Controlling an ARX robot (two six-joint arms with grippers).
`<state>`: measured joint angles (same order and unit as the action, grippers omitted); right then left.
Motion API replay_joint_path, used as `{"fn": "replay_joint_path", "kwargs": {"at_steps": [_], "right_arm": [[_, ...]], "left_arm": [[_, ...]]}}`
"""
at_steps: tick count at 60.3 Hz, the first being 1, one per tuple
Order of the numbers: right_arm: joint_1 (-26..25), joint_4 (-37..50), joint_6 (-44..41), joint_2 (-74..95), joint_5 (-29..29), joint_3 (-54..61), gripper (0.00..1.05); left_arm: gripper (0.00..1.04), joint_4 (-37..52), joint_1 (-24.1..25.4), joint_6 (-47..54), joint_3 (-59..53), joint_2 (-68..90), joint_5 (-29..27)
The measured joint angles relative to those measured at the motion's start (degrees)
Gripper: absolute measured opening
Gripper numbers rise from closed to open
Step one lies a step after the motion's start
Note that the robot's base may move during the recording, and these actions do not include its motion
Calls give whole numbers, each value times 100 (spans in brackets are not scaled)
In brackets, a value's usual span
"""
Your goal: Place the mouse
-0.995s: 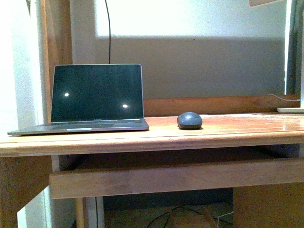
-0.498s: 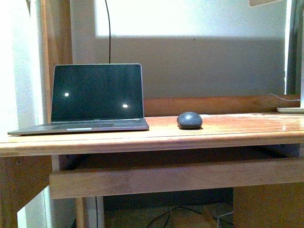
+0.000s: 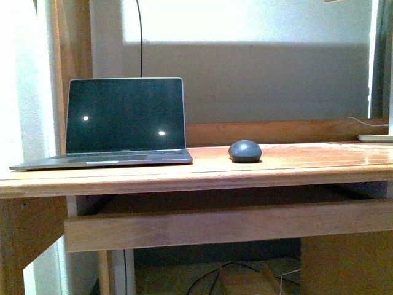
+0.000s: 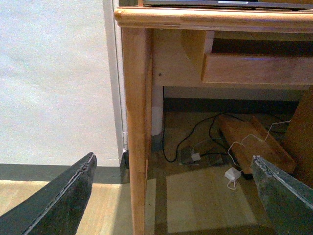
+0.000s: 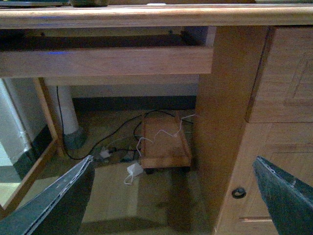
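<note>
Neither pair of fingers holds the dark grey, smooth, dome-shaped mouse point(image 3: 245, 150). It sits on the orange-brown wooden desk point(image 3: 202, 175), well above and ahead of both pairs, just beside the open silver laptop with the black screen point(image 3: 126, 120) but apart from it.

The left gripper point(image 4: 173, 157) has its dark fingers point(image 4: 63, 196) spread wide with nothing between them. The right gripper point(image 5: 173, 159) is the same: wide open and empty. Both hang below desktop level and look in under the desk.

The step in hand is probably the reach for the mouse.
- Raise the arm clear of the rounded front edge of the desk before you go forward.
- Come down over the dome from above, with the fingers on its two long sides. It is smooth and will likely slip if you pinch it high.
- The right arm looks the closer one.

Edges to watch:
- The long wooden pull-out shelf front point(image 3: 227, 224) sits under the desktop, straight ahead of both pairs of fingers.
- The wooden desk leg point(image 4: 134, 122) is ahead of the left fingers.
- The wooden drawer cabinet with a dark knob point(image 5: 279, 122) is beside the right fingers.
- Dark and white cables point(image 4: 195, 142) lie on the floor below, so don't dip.

There is open room on the bare desktop on the mouse's far side from the laptop. The raised wooden back rail point(image 3: 276, 132) closes it off behind.
</note>
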<state>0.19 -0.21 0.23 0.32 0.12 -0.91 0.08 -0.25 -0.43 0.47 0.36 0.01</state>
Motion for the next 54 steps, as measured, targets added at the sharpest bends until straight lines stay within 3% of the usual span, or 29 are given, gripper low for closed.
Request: {"fn": "replay_joint_path", "kwargs": {"at_steps": [54], "right_arm": [[0,0,0,0,0,0,97]], "left_arm": [[97,0,0,0,0,0,0]]}}
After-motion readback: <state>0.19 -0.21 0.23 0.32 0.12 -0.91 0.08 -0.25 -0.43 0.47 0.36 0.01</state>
